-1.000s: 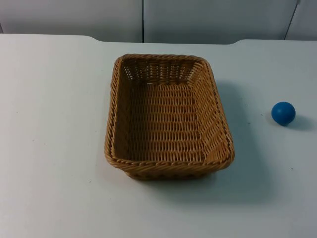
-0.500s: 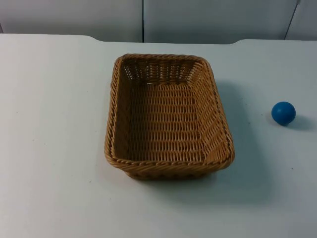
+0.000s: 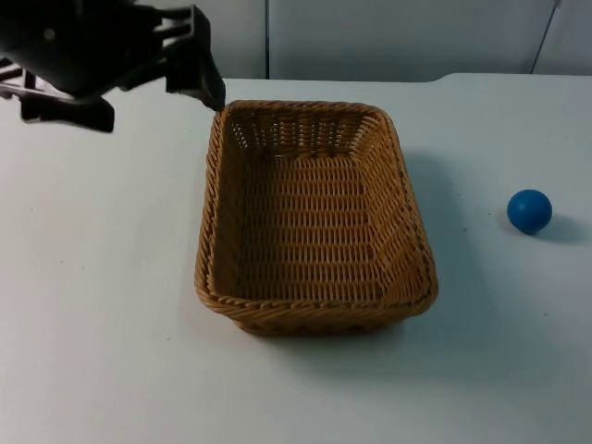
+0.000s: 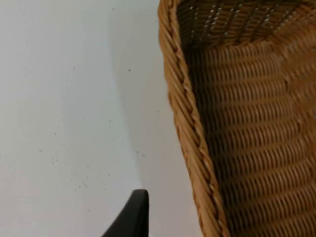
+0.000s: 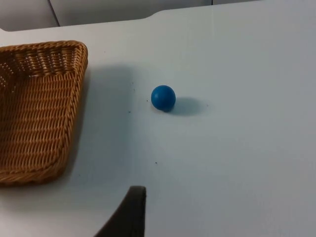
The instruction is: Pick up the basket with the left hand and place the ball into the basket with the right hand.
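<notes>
Wicker basket point(image 3: 314, 217) flat on white table point(image 3: 102, 305), empty. Blue ball point(image 3: 529, 211) well apart to its right, untouched. Left gripper point(image 3: 139, 79) above basket's far-left corner, lining up for rim grab; open or clenched, cannot tell. Right gripper point(image 5: 129, 212) waiting back from ball, state unclear.

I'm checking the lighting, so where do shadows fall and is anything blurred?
Top view: the basket casts a soft shadow to its right, and the left gripper doesn't look motion-blurred. Right wrist view: the blue ball throws a small shadow beside it, away from the basket.
</notes>
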